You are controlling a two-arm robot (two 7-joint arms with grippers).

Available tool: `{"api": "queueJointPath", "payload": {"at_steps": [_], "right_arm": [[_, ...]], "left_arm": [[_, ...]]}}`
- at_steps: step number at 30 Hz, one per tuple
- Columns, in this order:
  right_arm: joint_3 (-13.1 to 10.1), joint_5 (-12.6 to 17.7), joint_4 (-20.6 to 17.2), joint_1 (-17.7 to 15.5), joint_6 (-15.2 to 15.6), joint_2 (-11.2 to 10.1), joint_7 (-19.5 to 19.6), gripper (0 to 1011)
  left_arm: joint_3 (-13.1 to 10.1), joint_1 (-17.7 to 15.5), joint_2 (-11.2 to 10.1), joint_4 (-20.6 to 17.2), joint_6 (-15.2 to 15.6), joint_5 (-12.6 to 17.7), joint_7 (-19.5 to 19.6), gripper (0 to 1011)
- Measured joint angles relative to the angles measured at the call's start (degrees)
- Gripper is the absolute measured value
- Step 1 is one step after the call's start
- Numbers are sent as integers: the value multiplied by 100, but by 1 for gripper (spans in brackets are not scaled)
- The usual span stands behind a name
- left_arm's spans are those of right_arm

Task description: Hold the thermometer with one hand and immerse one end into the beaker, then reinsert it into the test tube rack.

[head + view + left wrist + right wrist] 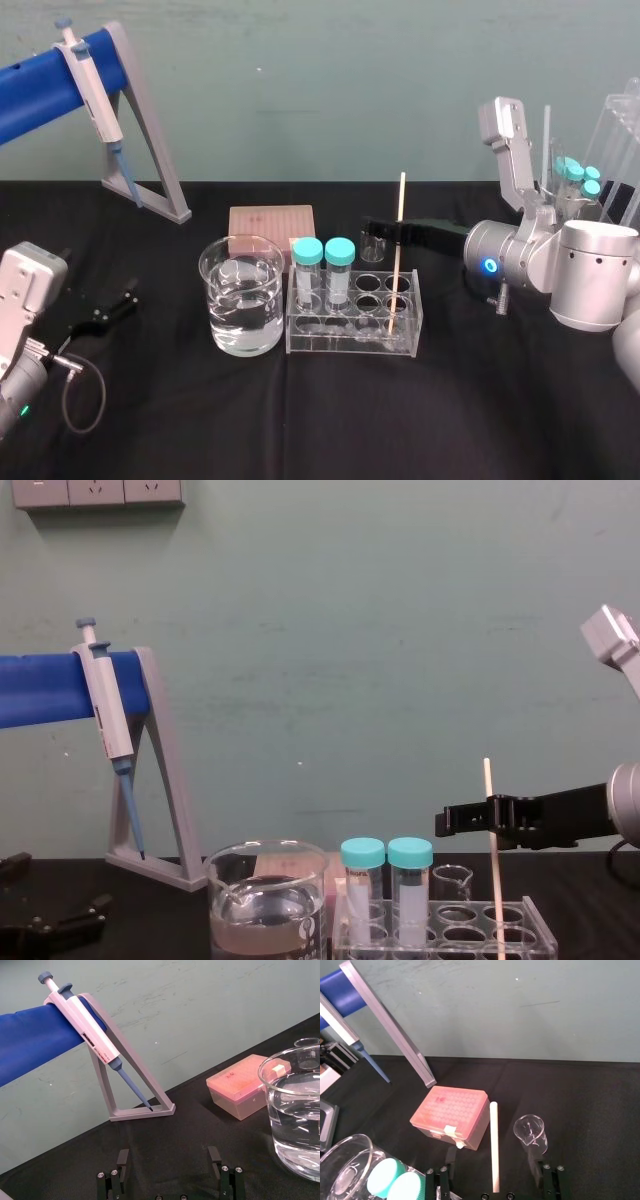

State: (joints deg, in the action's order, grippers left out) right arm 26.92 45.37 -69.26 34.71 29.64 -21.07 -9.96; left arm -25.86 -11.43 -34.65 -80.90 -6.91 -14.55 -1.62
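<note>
Right wrist view: long, very thin pale cream thermometer (493, 1145) sits btwn the flat black jaws of the right gripper (494, 1167); jaws spread wide, not touching it.
Thermometer spot: standing near-upright in a hole at the right end of the low clear acrylic test tube rack (352, 347), just right of the wide clear glass beaker (225, 325) w/ water.
Handling: prob. light, stiff, brittle, slick; pinch gently on upper shaft, lift straight up.
Right arm: reaches in level from the right, above rack.
Left gripper (167, 1170): parked near left on table, jaws apart.
</note>
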Motion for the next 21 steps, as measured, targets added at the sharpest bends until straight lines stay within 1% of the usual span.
{"api": "queueJointPath", "payload": {"at_steps": [1,2,4,5,6,8,10,11,14,15,16,17,19,21], "right_arm": [[4,-28,40,17,-5,16,0,908],[6,-40,61,25,-8,25,0,875],[7,-63,99,38,-15,38,-6,862],[7,-85,125,46,-16,47,-13,804],[7,-94,131,47,-16,49,-19,768],[4,-126,151,51,-18,56,-42,712],[-3,-137,156,53,-18,61,-51,682],[-14,-152,160,53,-18,66,-61,611],[-41,-172,173,54,-18,78,-87,537],[-48,-174,173,54,-17,79,-92,488],[-63,-177,173,53,-15,81,-97,479],[-68,-180,173,52,-13,81,-100,427],[-83,-190,172,48,-3,82,-108,367],[-92,-198,169,45,2,83,-119,285]], "left_arm": [[0,0,0,0,0,0,0,1004],[0,0,0,0,0,0,0,1004],[0,0,0,0,0,0,0,1004],[0,0,0,0,0,0,0,1004],[0,0,0,0,0,0,0,1004],[0,0,0,0,0,0,0,1004],[0,0,0,0,0,0,0,1004],[0,0,0,0,0,0,0,1004],[0,0,0,0,0,0,0,1004],[0,0,0,0,0,0,0,1004],[0,0,0,0,0,0,0,1004],[0,0,0,0,0,0,0,1004],[0,0,0,0,0,0,0,1004],[0,0,0,0,0,0,0,1004]]}}
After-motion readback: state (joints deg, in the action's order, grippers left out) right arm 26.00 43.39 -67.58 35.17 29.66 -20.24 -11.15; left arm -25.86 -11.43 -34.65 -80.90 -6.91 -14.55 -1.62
